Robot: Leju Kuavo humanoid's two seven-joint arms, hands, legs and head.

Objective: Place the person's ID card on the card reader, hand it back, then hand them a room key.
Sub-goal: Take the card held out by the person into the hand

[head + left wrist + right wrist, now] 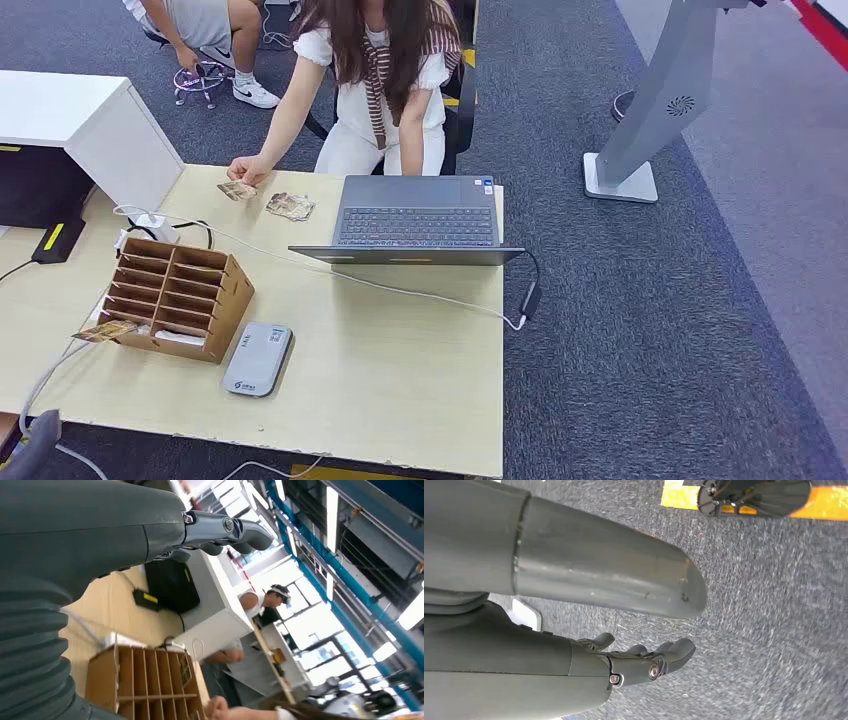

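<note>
**Card offered at the far edge of the counter; both robot hands empty**

The ID card (237, 190) is pinched in the person's hand (247, 170) just above the far left part of the counter (400, 380); a second, similar card (290, 206) lies flat just to its right, beside the laptop (415, 220). Which of the two is the ID cannot be told for certain. The card reader (257, 358), a grey slab, lies near the front edge, just to the right of the cardboard rack (175, 297). A room key (106, 330) appears to jut from the rack's near left slot. A white cable (400, 290) crosses the counter between the laptop and the reader.

The left robot hand (220, 532) is low at the near left corner, fingers loosely curled and holding nothing. The right robot hand (644, 660) hangs over the carpet, fingers loosely spread, also empty.

Risks, as judged from here:
- The card is well apart from either robot hand; a long reach over the rack could knock it or drag the cable.
- The thin card, held by the person at one end, offers little edge; a poor pinch would drop it.
- The loose card nearby could be picked by mistake.
- The reader sits near the front edge; a push could slide it off.
</note>
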